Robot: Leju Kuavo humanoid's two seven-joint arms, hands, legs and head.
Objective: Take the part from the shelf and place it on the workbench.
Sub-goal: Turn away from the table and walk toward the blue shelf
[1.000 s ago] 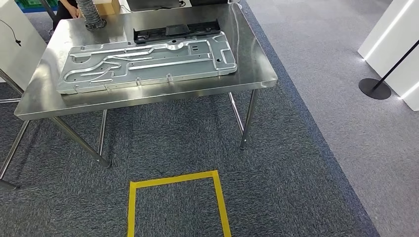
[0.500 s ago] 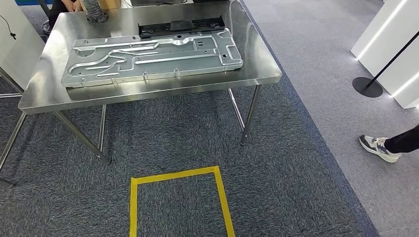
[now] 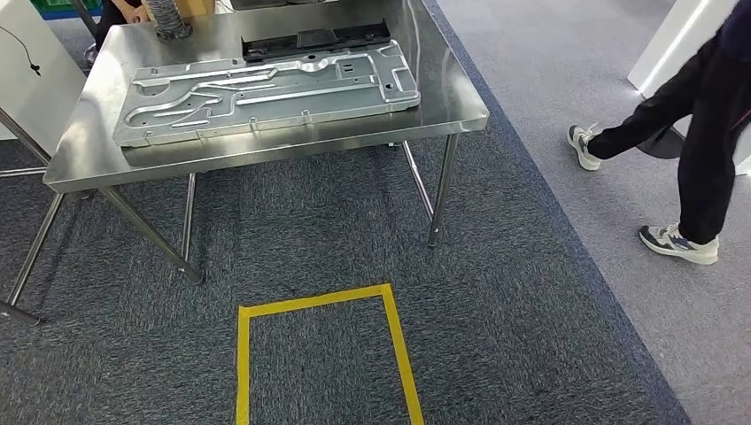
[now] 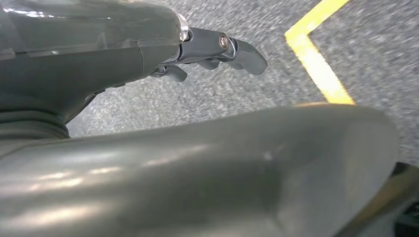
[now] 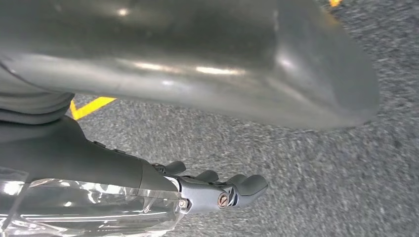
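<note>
The steel workbench [image 3: 266, 133] is viewed from high up, forward and downward, with yellow floor tape [image 3: 323, 305] before it. Carpet is viewed closely from both wrists; that tape [image 4: 316, 61] [image 5: 91, 106] is shared.

Metal part [image 3: 266, 96] on workbench [image 3: 443, 106]

Metal panel [image 3: 266, 96] on workbench [image 3: 266, 155]

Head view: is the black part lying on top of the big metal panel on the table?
No, the black part lies on the table behind the metal panel, along its far edge.
</note>
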